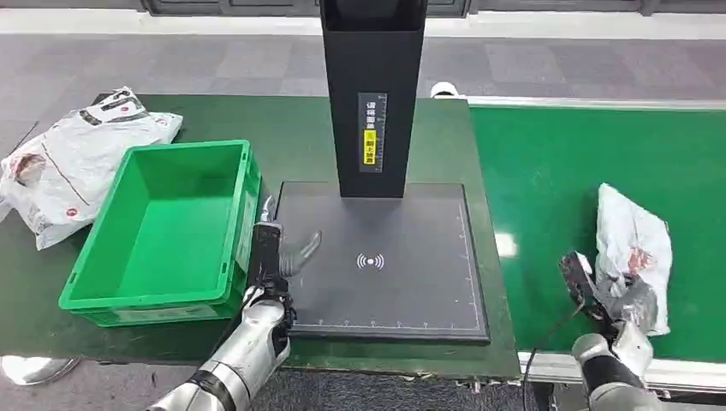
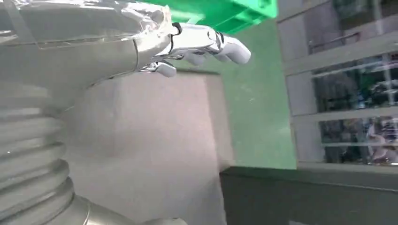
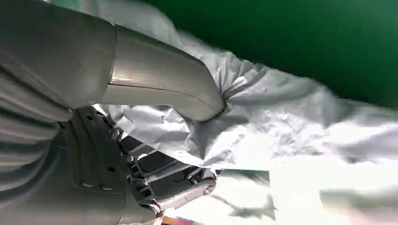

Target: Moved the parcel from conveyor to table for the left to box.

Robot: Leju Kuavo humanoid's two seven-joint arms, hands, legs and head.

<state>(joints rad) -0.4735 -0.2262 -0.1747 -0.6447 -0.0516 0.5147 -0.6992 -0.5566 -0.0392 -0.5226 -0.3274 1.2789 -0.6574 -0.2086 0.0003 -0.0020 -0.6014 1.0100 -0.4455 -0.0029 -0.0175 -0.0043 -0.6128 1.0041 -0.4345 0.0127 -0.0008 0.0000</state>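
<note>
Right hand (image 1: pixel 618 300) grips the crumpled white plastic parcel (image 1: pixel 632 248), which lies on the green conveyor belt (image 1: pixel 548 171), transfer to the black scanner platform (image 1: pixel 385 257) judged outstanding; left hand (image 1: pixel 278 253) waits open and empty beside the green plastic crate (image 1: pixel 163 231).

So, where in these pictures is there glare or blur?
Head view: a bright glare spot on the green conveyor. Left wrist view: the left hand is soft, the background washed out. Right wrist view: the parcel blurs and overexposes toward one corner.
</note>
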